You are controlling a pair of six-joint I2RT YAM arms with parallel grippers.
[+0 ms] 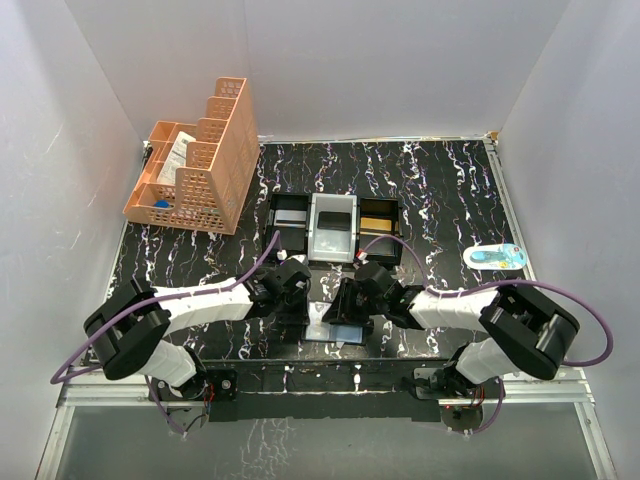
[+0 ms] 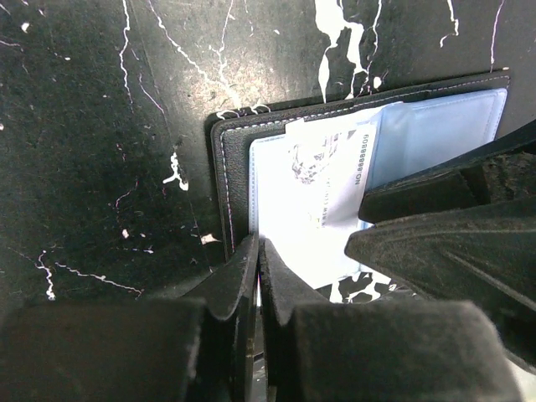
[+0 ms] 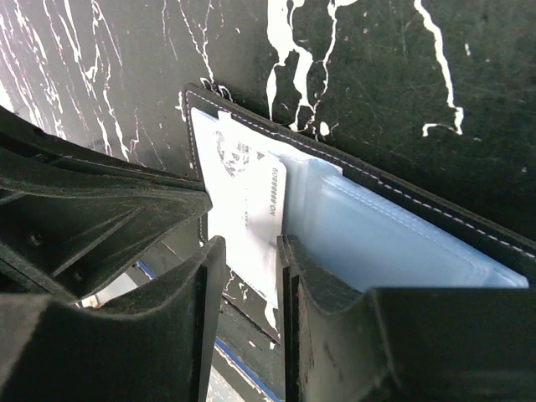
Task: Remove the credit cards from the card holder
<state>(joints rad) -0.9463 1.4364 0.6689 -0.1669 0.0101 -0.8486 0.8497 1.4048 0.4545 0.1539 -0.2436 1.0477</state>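
Black white-veined marble surface [image 1: 430,190] inside white walls

Orange slotted basket [image 1: 200,165] at far left corner, some stuff inside, can't make out what

Black-and-white three-compartment tray [image 1: 285,215] at centre, just past the arms' wrists

Both arms reach in toward the middle near edge, and their heads meet over the card holder [image 1: 335,330]

Card holder lies open and flat on the surface, near centre, in front of the tray; dark stitched border, pale blue sleeves inside [image 3: 402,234]

Left end effector [image 2: 258,251] is clenched, fingers pressed together right at the holder's left edge; can't tell if anything is pinched

Right end effector [image 3: 249,251] is released, jaws parted with a clear gap, low over the holder's left panel

White card [image 2: 322,180] with printed number sticks partly out of a sleeve, its free end under the right jaws' gap

Small white-and-blue oval item [image 1: 495,257] on the right side of the surface, well apart from everything else
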